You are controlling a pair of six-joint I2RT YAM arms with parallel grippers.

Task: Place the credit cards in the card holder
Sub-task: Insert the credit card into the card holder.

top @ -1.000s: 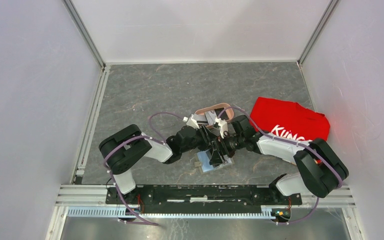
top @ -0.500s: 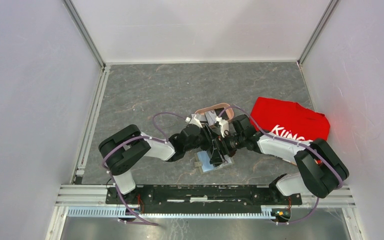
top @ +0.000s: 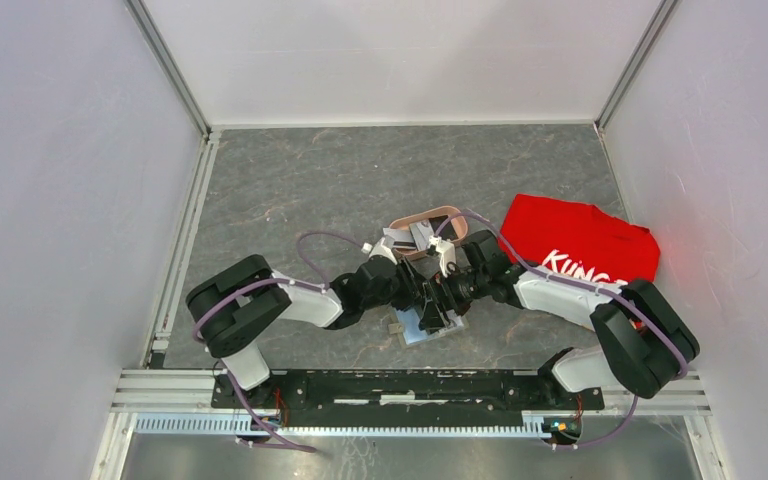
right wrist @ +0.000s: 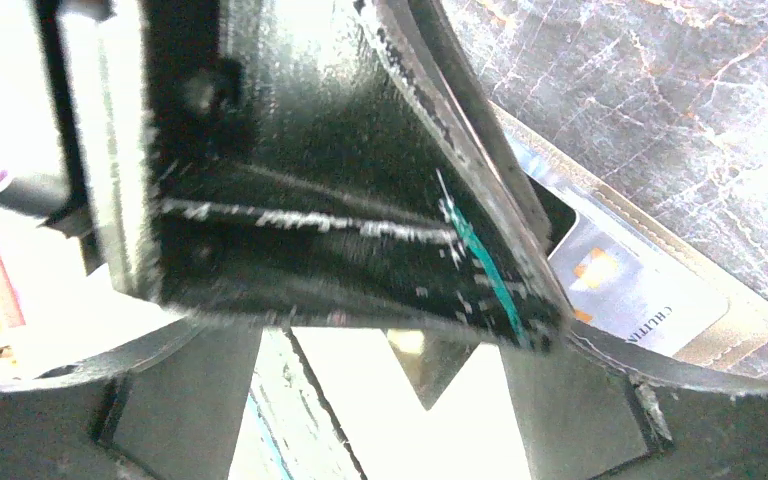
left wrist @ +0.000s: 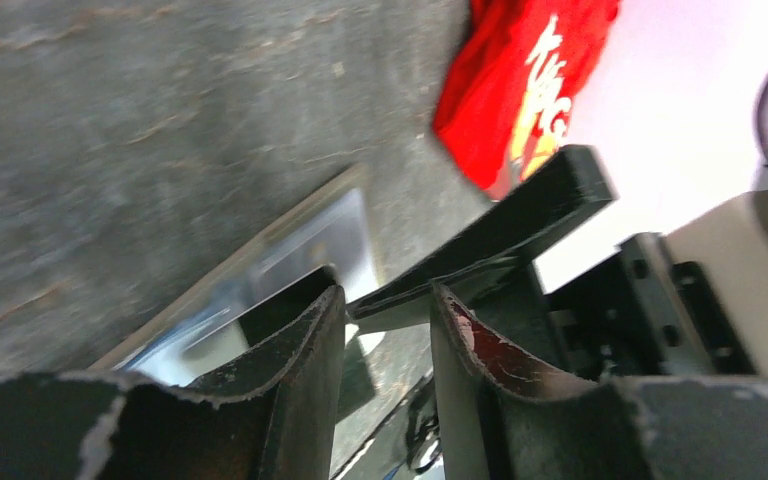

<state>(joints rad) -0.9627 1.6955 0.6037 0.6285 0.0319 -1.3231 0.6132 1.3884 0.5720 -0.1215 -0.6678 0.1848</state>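
Top external: both arms reach inward and meet over the middle of the counter (top: 340, 180); left end effector (top: 415, 292) and right end effector (top: 447, 298) are nearly touching, directly above the card holder (top: 428, 332); holder lies open and flat on the counter, a pale bluish face showing inside it.

Left wrist: the two dark fingers (left wrist: 300, 370) stand a narrow gap apart; nothing is seen clamped between them; a flat black bar of the other arm crosses just past the tips. Below, the open holder shows silvery credit cards (left wrist: 330, 235) lying in its panel.

Right wrist: view largely blocked by a black body close to the lens; cannot tell how far the right end effector is open or whether it holds anything. At right, one card with an orange mark and dark lettering sits in the tan-edged holder.

Pink oval tray (top: 405, 220) lies just beyond the end effectors; red cloth (top: 575, 240) to the right.
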